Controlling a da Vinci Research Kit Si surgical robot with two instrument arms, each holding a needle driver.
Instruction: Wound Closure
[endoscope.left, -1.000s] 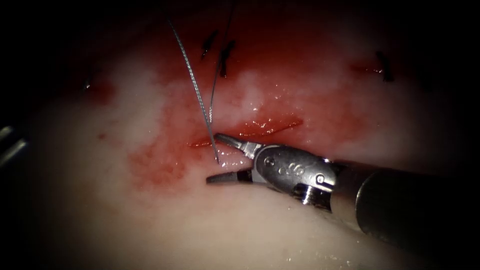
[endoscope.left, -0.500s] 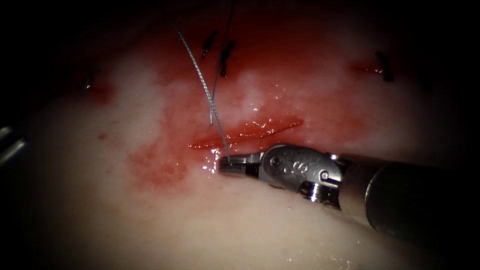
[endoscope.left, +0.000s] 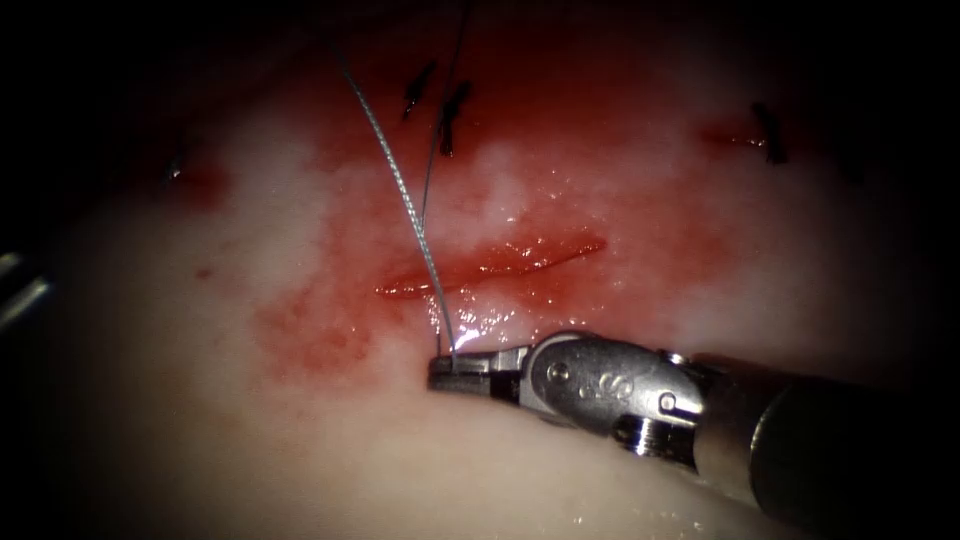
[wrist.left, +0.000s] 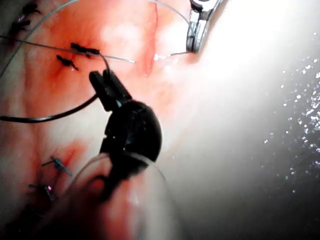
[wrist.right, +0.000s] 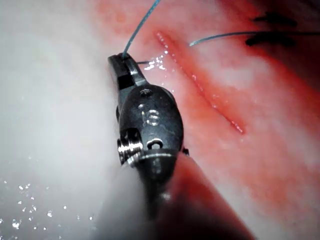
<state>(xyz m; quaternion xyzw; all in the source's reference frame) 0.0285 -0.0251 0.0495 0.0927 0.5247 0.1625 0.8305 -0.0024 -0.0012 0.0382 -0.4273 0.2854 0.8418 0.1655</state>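
Steel-grey right needle driver (endoscope.left: 452, 370), jaws clamped on the thin pale thread (endoscope.left: 400, 190) below the red slit-like cut (endoscope.left: 490, 265) in the pale pork tissue (endoscope.left: 250, 440). Dark left needle driver (wrist.left: 100, 81) grips a dark curved strand; needle or thread, cannot tell.

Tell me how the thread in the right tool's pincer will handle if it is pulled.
Probably limp, not stiff: the thread bends in a slack curve up from the right tool's pincer, shut on it. Likely light: it hangs free over the cut. Possibly slippery, since the tissue glistens wet.
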